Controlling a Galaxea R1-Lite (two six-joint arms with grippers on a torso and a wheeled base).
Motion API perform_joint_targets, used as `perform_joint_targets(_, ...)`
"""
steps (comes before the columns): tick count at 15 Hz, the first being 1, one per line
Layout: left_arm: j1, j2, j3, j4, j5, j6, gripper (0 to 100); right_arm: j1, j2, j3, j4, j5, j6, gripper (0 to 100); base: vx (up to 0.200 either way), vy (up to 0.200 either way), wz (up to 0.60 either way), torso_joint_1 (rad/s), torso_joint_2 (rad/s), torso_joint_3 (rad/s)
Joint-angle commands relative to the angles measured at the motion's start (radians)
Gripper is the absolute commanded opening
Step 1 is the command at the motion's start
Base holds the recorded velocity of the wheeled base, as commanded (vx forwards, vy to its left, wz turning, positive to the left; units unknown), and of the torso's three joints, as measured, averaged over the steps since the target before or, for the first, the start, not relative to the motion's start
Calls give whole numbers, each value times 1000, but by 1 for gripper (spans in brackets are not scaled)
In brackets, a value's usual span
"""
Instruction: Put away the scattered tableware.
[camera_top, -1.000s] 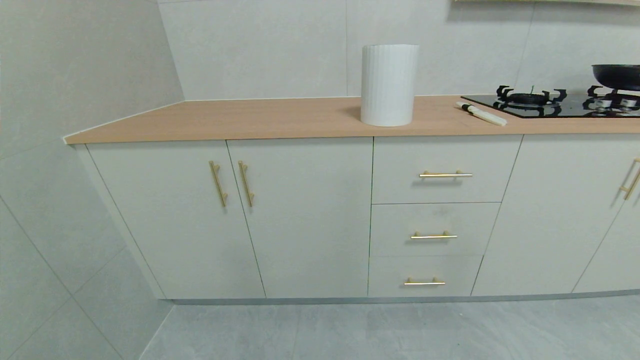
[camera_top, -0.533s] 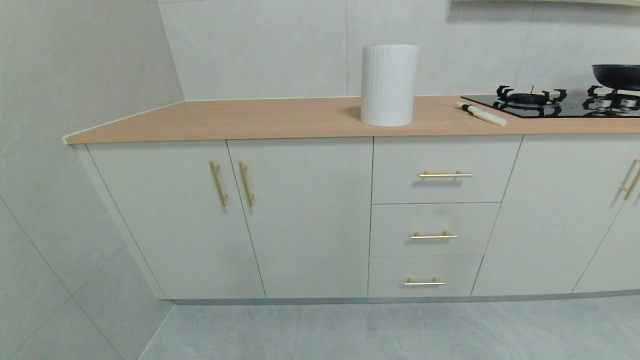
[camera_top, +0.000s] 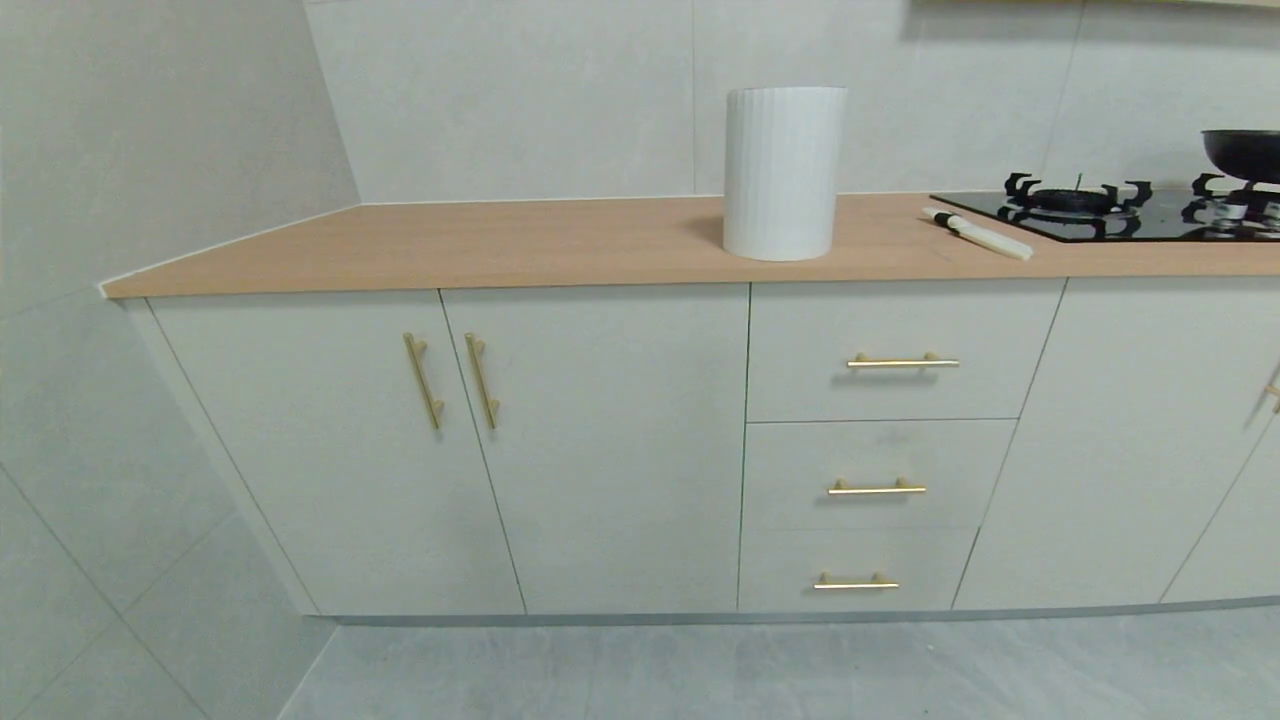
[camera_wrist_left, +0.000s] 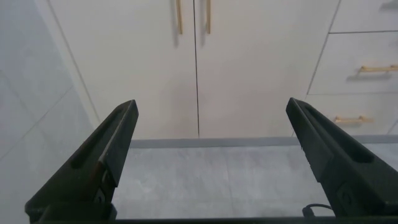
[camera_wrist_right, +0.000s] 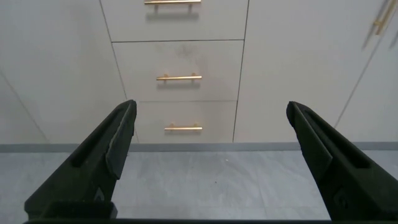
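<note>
Presently both claws hang low before the cabinet fronts, well below the wooden bench (camera_top: 500, 245). The left claw (camera_wrist_left: 211, 112) has its fingers wide apart with nothing between them, and it faces the pale double doors (camera_wrist_left: 143, 56). The right claw (camera_wrist_right: 211, 112) is likewise spread wide and empty, facing the stack of pale drawers (camera_wrist_right: 180, 56).

The one task item I can identify is a slim cream utensil with a black band (camera_top: 977, 233). It lies flat on the bench, above and to the right of both claws, just beside the black gas hob (camera_top: 1100, 205). Its long axis runs obliquely, with the banded end toward the wall and the cream end toward the bench's front edge. I cannot tell whether it is a knife.

A tall white ribbed cylindrical holder (camera_top: 782, 170) stands upright roughly above the drawers the right claw faces, apart from the utensil.

In my judgement the right claw is the nearer one. It must rise above bench level, then close across the utensil's short axis.
</note>
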Motion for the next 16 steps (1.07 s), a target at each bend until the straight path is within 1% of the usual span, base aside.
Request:
perform_joint_targets(1, 0, 0, 0, 0, 0, 0, 100, 1, 2, 0, 0, 0, 0, 100, 200, 0, 0, 7, 7, 12)
perform_joint_targets(16, 0, 0, 0, 0, 0, -2, 100, 1, 2, 0, 0, 0, 1, 100, 200, 0, 0, 2, 4, 1)
